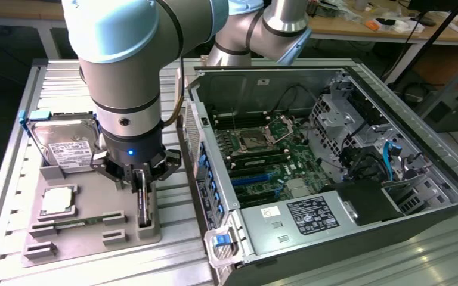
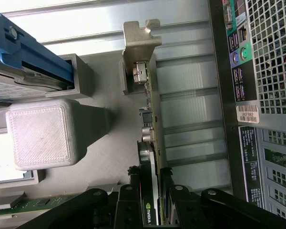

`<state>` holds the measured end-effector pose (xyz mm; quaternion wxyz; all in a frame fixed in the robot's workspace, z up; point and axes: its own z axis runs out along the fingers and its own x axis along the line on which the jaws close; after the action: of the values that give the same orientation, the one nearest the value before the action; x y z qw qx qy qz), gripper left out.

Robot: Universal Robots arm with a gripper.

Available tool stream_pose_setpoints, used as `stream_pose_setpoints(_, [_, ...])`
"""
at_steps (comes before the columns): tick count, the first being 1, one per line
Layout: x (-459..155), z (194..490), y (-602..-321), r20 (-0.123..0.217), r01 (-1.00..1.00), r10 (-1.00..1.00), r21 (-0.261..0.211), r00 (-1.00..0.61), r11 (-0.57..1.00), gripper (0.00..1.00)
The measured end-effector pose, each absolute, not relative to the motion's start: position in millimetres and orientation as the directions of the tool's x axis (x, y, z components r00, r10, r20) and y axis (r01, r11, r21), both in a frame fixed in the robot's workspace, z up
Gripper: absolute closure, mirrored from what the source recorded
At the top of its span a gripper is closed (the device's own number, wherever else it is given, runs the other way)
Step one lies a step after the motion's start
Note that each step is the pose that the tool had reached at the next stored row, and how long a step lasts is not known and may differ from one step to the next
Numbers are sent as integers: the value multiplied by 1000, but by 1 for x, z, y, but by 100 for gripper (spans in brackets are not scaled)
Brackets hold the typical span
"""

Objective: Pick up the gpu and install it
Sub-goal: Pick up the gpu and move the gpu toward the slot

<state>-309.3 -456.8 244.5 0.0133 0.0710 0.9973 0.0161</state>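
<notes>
Pincer (image 1: pixel 141 174) and gpu (image 1: pixel 143 205) are together: the pincer is squeezed shut on the card, high up on its top edge. You can see the big gray arm reach straight down to it.

The gpu stands up on its thin edge. Its low end sits in a little holder on the gray tray (image 1: pixel 93 241). That spot is on the tray's side closest to the computer case (image 1: pixel 372 250), toward the near end.

In the wrist view, you look along the card's thin edge. The pincer (image 2: pixel 151 195) has black fingers (image 2: pixel 127 205) pressed on both flat sides of the gpu (image 2: pixel 152 138). The silver bracket (image 2: pixel 139 40) is at the card's other end, away from the pincer. The back of the case, with its many small holes, is just beside the card.

The tray lies on the metal desk (image 1: pixel 6 238), on the exterior view's left. The case is on the exterior view's right, lying on its side with its lid off. You can see the green board (image 1: pixel 269 149) inside it.

More parts sit on the tray. A silver hard drive (image 1: pixel 68 146) with a white label is at the far end. A square chip (image 1: pixel 58 201) is in the middle. A thin green stick (image 1: pixel 74 224) is nearer to you.
</notes>
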Motion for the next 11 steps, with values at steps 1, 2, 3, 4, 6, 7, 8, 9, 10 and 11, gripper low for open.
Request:
stream_pose_setpoints(1, [-309,244,-457,-24,141,142,34,-990,989,72])
stream_pose_setpoints(2, [-309,244,-457,-24,141,142,34,-990,989,72])
stream_pose_setpoints(3, [-309,245,-457,-24,141,142,34,-990,989,72])
stream_pose_setpoints(4, [-309,245,-457,-24,141,142,34,-990,989,72])
stream_pose_setpoints(6, [-309,245,-457,-24,141,142,34,-990,989,72])
stream_pose_setpoints(7, [-309,245,-457,-24,141,142,34,-990,989,72])
stream_pose_setpoints(8, [-309,245,-457,-24,141,142,34,-990,989,72])
stream_pose_setpoints(9, [-309,245,-457,-24,141,142,34,-990,989,72])
stream_pose_setpoints(10, [-309,245,-457,-24,141,142,34,-990,989,72])
stream_pose_setpoints(11, [-309,246,-457,-24,141,142,34,-990,989,72])
